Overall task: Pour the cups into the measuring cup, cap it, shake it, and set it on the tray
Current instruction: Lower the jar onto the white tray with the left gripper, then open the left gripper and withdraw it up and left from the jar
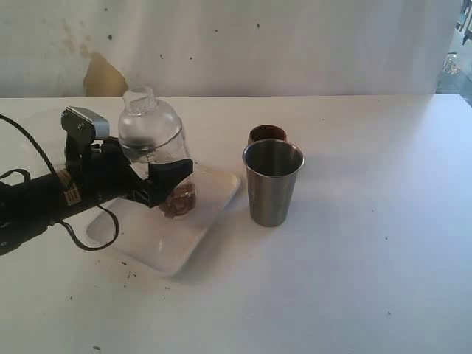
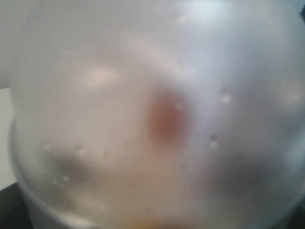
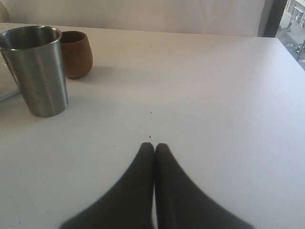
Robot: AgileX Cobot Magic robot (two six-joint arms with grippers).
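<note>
The clear measuring cup (image 1: 181, 196) is held tilted over the white tray (image 1: 173, 247), with brown bits at its bottom and a clear domed cap (image 1: 147, 122) on top. My left gripper (image 1: 158, 177) comes in from the left, and its black fingers (image 1: 173, 172) clasp the cup's body. In the left wrist view the blurred measuring cup (image 2: 152, 114) fills the frame and hides the jaws. The steel tumbler (image 1: 272, 182) (image 3: 37, 71) stands right of the tray, with the brown wooden cup (image 1: 267, 133) (image 3: 76, 53) just behind it. My right gripper (image 3: 154, 146) is shut and holds nothing, low over bare table.
A white table (image 1: 369, 243) carries everything, and a pale wall runs behind it. A black cable (image 1: 88, 243) from the left arm loops onto the tray's near corner. The right arm is out of the exterior view.
</note>
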